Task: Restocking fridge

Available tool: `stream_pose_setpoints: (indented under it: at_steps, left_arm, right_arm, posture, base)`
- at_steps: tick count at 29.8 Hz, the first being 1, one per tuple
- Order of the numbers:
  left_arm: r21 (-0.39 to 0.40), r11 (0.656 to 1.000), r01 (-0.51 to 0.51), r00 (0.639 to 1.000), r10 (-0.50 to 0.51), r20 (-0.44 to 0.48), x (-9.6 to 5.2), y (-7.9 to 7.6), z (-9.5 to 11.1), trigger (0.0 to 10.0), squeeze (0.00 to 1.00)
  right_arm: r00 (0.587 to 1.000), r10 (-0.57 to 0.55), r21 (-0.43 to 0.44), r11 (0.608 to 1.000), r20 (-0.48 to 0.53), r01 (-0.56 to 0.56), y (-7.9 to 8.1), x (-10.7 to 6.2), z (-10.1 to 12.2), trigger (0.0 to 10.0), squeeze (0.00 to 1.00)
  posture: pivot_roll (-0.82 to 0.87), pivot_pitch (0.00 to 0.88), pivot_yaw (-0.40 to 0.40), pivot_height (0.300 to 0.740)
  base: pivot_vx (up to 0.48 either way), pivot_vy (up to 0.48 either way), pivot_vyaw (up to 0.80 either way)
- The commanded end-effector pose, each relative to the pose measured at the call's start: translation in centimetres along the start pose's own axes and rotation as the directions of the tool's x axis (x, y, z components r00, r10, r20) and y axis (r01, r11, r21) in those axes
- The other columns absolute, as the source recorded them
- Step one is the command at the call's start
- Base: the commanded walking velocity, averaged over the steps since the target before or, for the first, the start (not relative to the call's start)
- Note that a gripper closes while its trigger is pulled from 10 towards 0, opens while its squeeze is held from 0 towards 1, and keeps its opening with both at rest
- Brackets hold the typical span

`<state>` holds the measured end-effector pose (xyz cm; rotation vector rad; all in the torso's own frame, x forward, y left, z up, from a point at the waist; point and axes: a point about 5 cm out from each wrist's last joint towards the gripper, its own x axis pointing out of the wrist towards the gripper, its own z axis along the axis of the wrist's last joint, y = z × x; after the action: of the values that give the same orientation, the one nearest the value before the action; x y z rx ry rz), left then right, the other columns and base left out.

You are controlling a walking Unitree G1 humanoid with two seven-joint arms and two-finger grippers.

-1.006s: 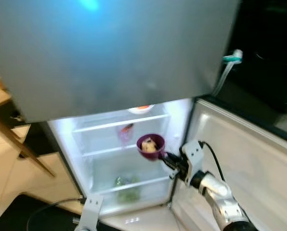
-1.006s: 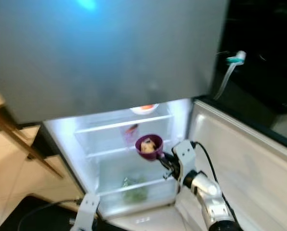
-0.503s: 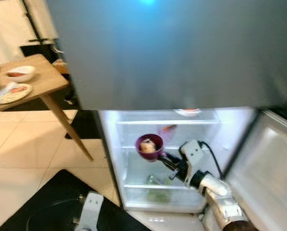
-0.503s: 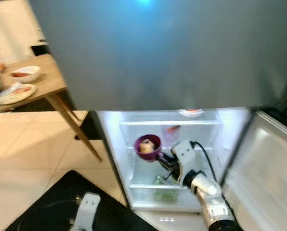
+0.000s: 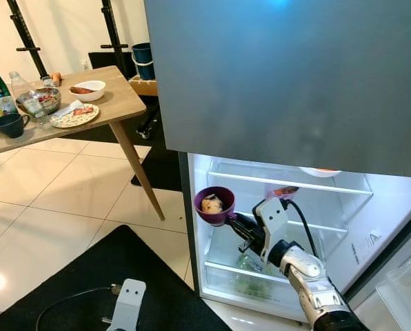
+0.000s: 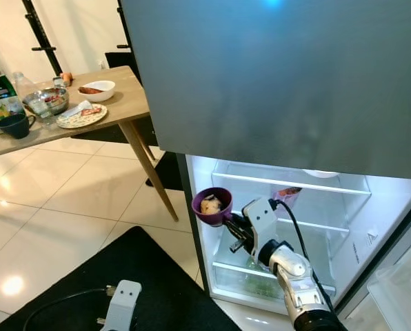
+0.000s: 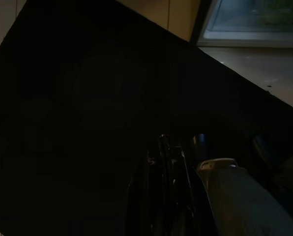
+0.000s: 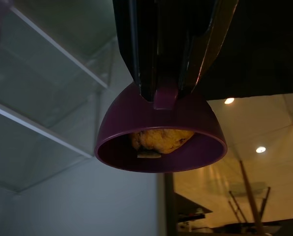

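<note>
A purple bowl with a yellowish piece of food in it hangs in front of the open fridge, at the left edge of the lit compartment, level with the middle shelf. My right gripper is shut on the bowl's side from the right. The right wrist view has the two fingers clamped on a tab of the bowl. My left arm hangs low over the black mat.
The fridge's glass shelves hold a plate on top, a pink container below it and greens in the bottom drawer. The fridge door stands open at right. A wooden table with dishes stands at left.
The whole view has swung left and up, bringing the table and floor into sight. The bowl in my right gripper now sits at the fridge's left edge instead of before its middle.
</note>
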<state>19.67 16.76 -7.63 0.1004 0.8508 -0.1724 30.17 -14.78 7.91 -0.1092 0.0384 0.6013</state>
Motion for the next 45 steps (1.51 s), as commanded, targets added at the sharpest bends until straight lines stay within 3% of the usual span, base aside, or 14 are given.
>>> stream_pose_setpoints:
  at_steps: [1,29,36,45]
  left_arm:
    - [0.011,1.000,0.011,1.000,-0.011,-0.021,-0.05,-0.13,-0.37,10.0,0.00]
    - [0.018,0.999,0.039,0.999,-0.039,-0.009,0.02,-0.45,-0.13,10.0,0.00]
    - [0.073,0.994,0.078,0.997,-0.078,-0.012,0.05,-0.88,-0.06,10.0,0.00]
    - [0.040,0.997,0.071,0.997,-0.071,-0.001,0.03,-0.77,-0.05,10.0,0.00]
  right_arm:
    - [1.000,-0.018,-0.006,1.000,0.014,0.018,-0.16,-0.07,0.15,10.0,0.00]
    - [0.999,-0.037,-0.015,0.999,0.010,0.037,-0.51,-0.38,-0.12,10.0,0.00]
    - [0.999,-0.036,-0.008,0.999,0.015,0.036,-0.38,-0.47,-0.18,10.0,0.00]
    - [0.999,-0.039,-0.002,0.999,0.009,0.039,-0.45,-0.77,-0.43,10.0,0.00]
  posture:
    - [-0.16,0.000,0.058,0.740]
    - [-0.17,0.000,0.056,0.740]
    - [-0.17,0.000,0.060,0.740]
    - [-0.17,0.000,0.060,0.740]
  base:
    - [0.000,0.000,0.00]
    - [0.321,0.000,0.00]
    - [0.000,-0.134,0.00]
    - [0.000,-0.261,0.00]
